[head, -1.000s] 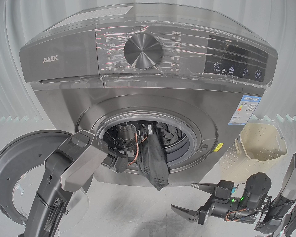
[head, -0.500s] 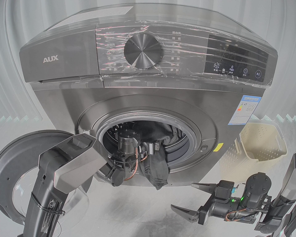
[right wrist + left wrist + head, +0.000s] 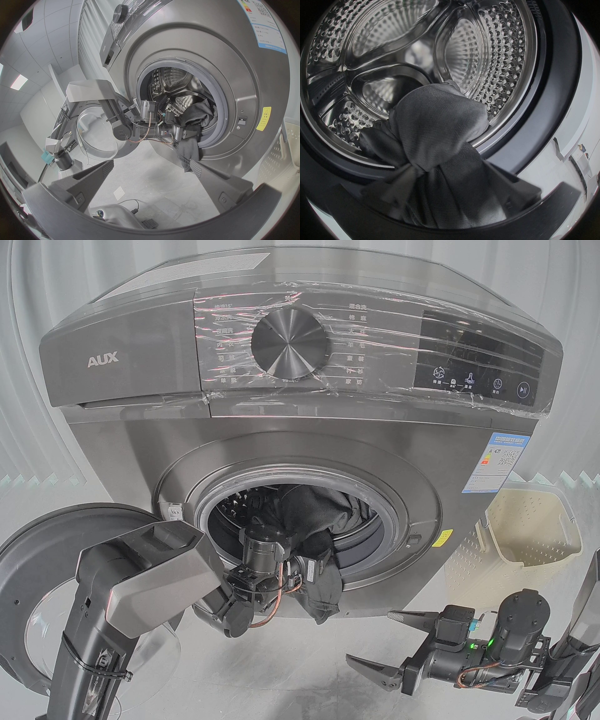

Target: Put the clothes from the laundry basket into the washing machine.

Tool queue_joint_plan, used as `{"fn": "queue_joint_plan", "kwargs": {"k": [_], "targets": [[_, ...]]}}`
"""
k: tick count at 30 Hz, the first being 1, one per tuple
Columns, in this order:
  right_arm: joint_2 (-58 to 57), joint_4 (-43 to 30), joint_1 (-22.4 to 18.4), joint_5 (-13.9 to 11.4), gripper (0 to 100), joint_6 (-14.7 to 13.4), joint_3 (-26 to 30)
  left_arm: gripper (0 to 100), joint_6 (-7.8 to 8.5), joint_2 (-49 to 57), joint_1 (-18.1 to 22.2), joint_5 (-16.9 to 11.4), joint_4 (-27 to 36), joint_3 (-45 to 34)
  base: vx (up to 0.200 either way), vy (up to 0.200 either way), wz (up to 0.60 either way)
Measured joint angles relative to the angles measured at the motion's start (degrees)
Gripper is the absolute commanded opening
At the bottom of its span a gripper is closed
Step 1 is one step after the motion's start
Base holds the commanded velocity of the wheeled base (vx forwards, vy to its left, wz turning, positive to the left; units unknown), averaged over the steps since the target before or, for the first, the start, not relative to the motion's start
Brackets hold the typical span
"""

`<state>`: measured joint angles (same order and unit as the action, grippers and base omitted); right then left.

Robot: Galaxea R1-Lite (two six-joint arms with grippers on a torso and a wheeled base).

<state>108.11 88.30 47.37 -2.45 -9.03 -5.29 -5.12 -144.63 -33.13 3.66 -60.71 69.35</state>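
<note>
A dark grey garment (image 3: 312, 515) lies bunched in the washing machine's (image 3: 144, 440) drum mouth. Its tail (image 3: 322, 602) hangs out over the door seal. My left gripper (image 3: 317, 565) sits at the lower rim of the opening and is open. In the left wrist view the garment (image 3: 437, 122) drapes between and over the spread fingers of that gripper (image 3: 447, 178), with the perforated drum (image 3: 493, 53) behind. My right gripper (image 3: 375, 643) hangs open and holds nothing, low and to the right of the machine. The cream laundry basket (image 3: 531, 534) stands right of the machine.
The round machine door (image 3: 37, 590) stands swung open on the left, beside my left arm. Pale floor (image 3: 281, 665) lies in front of the machine. The right wrist view shows the left gripper (image 3: 190, 132) at the garment (image 3: 197, 114) and the basket's wall (image 3: 278, 156).
My left gripper has drawn back and down out of the drum mouth. The garment's upper part, earlier held high and hanging long, now sits bunched inside. The right arm has not moved.
</note>
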Motion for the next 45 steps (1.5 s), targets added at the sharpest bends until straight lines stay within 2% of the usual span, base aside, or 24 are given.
{"fn": "queue_joint_plan", "kwargs": {"k": [9,19,20,27,35,42,45], "targets": [[0.0,0.0,0.0,0.0,100,0.0,-0.1,0,-0.49,-0.4,0.6,0.9,-0.1,4.0,0.000,0.000,0.00],[0.0,0.0,0.0,0.0,100,0.0,-0.2,0,-0.87,-2.4,2.9,5.3,-1.0,18.7,0.000,0.000,0.00],[0.0,0.0,-0.1,0.0,100,0.0,-0.2,100,-0.89,-2.7,3.2,5.5,-1.2,19.6,0.000,0.000,0.00],[0.3,0.0,-0.2,0.0,100,0.0,0.0,100,-1.37,-3.5,3.6,6.0,-1.6,17.8,0.000,0.000,0.00],[0.5,0.0,-0.2,0.0,100,0.0,0.0,100,-1.33,-1.7,2.4,4.6,-1.5,9.3,0.000,0.000,0.00],[0.7,0.0,-0.1,0.0,100,0.0,0.1,100,-0.84,-0.4,1.0,2.8,-1.5,3.4,0.000,0.000,0.00],[0.7,0.0,-0.1,0.0,100,0.0,0.1,100,0.20,-0.4,0.9,2.7,-1.5,2.4,0.000,0.000,0.00]]}}
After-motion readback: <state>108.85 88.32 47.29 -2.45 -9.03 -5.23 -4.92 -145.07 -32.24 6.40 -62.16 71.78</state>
